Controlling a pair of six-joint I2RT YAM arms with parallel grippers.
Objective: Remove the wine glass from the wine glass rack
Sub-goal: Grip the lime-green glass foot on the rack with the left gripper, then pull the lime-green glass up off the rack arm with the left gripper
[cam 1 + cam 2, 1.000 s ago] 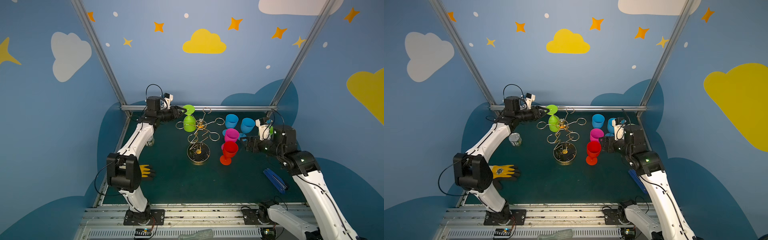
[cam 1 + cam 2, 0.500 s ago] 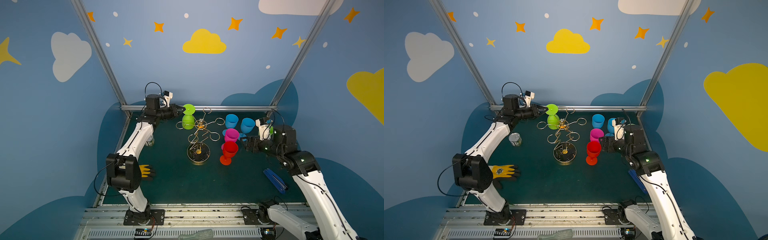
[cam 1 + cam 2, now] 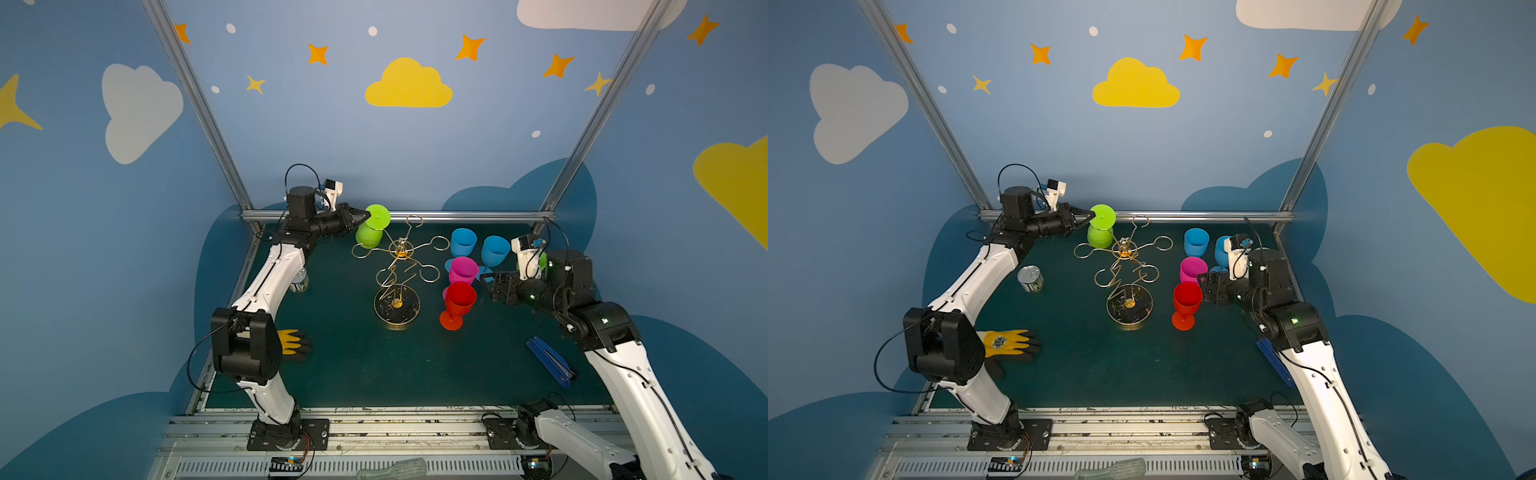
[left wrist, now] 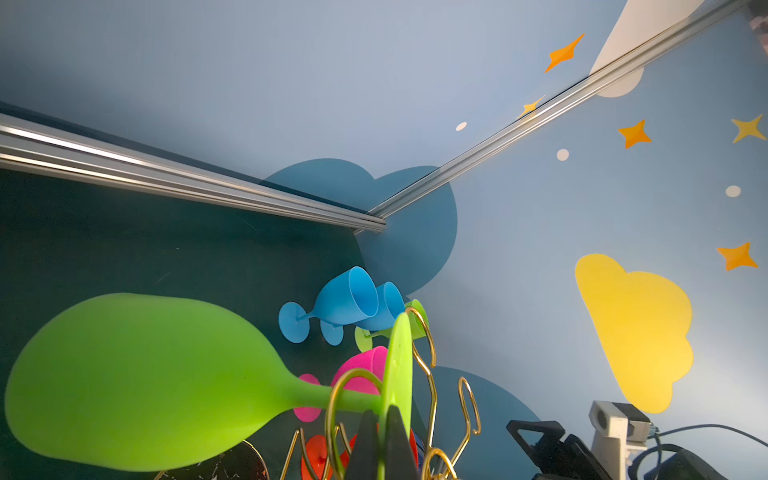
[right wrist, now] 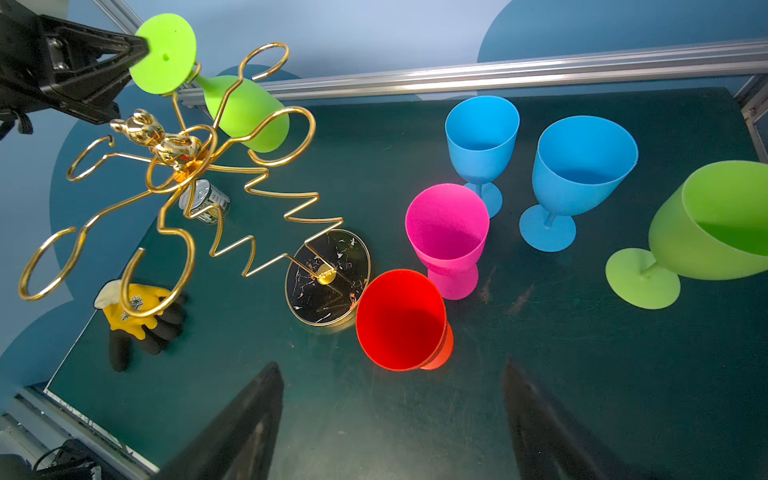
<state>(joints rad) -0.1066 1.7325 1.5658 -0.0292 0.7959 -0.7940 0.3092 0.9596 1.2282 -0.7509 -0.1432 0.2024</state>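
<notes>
I have the left pincer [image 3: 368,215] pinching the foot of the green wine glass [image 3: 369,236], which hangs bowl-down in a loop at ten o'clock of the wine glass rack [image 3: 401,249]. The right pincer [image 5: 391,368] hovers spread at three o'clock, beside the red wine glass [image 3: 459,297].

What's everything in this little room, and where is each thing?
wine glass rack: 1, gold, centre
hanging green wine glass: 1, green, upside down on rack
blue wine glasses: 2, blue, back right
pink wine glass: 1, pink, right of rack
red wine glass: 1, red, in front of pink
standing green wine glass: 1, green, far right
tin can: 1, silver, left of rack
glove: 1, yellow-black, front left
flat blue object: 1, blue, front right
left gripper: 1, black, shut on hanging glass's foot
right gripper: 1, black, open near red glass
</notes>
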